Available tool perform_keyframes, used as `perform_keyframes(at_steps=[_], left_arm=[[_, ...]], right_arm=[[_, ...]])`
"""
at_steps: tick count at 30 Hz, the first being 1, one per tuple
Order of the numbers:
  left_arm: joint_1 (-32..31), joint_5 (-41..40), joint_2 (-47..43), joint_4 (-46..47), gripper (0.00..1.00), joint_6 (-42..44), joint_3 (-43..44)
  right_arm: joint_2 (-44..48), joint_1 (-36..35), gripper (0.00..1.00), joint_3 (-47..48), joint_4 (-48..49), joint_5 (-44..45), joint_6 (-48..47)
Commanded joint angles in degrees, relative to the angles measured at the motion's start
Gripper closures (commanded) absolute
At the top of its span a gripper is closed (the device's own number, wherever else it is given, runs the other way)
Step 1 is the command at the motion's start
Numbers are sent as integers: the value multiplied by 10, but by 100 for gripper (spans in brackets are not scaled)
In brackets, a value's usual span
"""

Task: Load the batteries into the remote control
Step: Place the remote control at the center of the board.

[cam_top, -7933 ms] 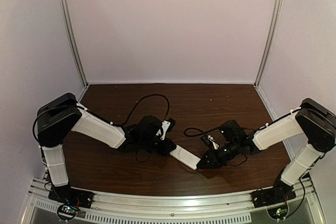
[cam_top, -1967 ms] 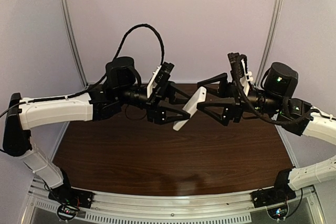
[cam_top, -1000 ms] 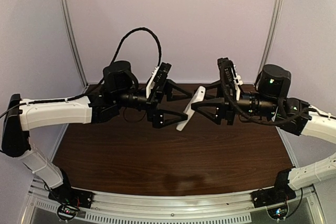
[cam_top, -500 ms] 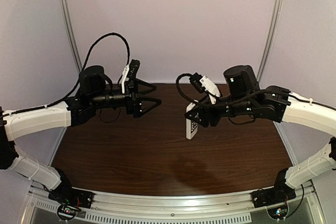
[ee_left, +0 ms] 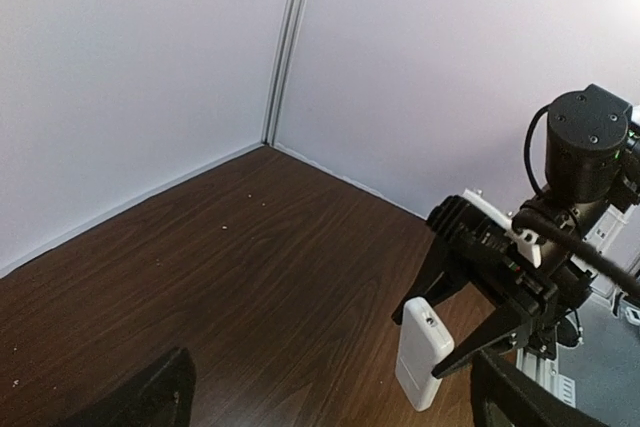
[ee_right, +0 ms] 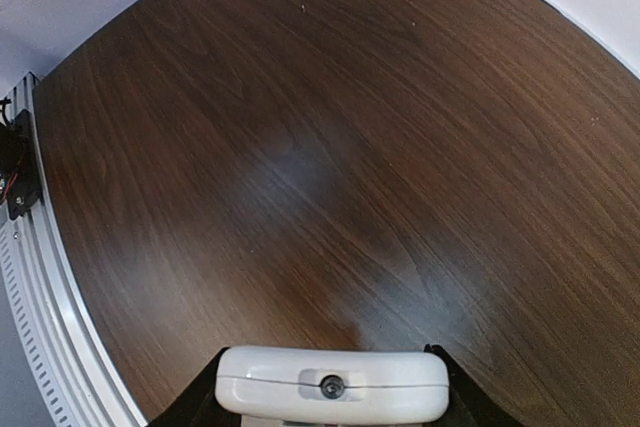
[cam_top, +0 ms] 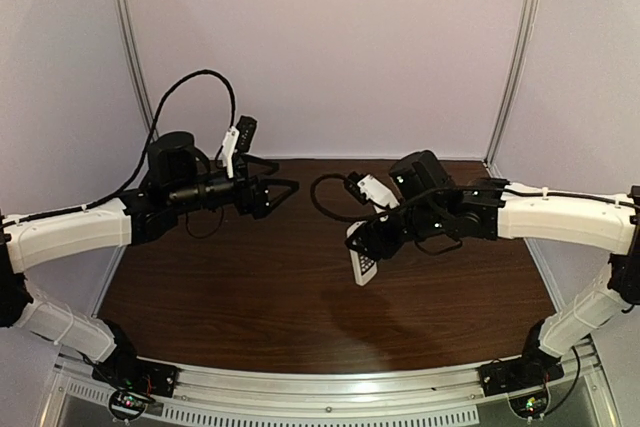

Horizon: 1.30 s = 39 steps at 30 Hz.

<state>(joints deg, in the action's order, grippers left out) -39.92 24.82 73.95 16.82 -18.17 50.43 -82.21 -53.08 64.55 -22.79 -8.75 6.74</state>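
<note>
- The small white remote control, its dark buttons showing, hangs tilted above the table, clamped in the right gripper.
- The left gripper gapes wide with nothing in it, well apart from the remote.
- The walls stand well back.

Bench: dark brown wood-grain top, pale wall panels on three sides.
Near edge: ribbed aluminium rail.
On it: a few tiny pale specks near the far corner.
</note>
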Motion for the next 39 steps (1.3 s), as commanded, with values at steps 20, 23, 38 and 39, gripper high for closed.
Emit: perform_keyframes(at_steps=[20, 23, 38, 39], left_arm=[[4, -28, 11, 1, 2, 5, 2], [4, -30, 11, 1, 3, 7, 1], [4, -41, 19, -13, 3, 23, 12], [4, -46, 20, -17, 3, 23, 13]], right_arm=[[-121, 15, 81, -62, 61, -16, 10], [-145, 15, 81, -58, 57, -19, 6], [-253, 12, 79, 38, -26, -43, -1], [-260, 12, 79, 46, -37, -45, -3]])
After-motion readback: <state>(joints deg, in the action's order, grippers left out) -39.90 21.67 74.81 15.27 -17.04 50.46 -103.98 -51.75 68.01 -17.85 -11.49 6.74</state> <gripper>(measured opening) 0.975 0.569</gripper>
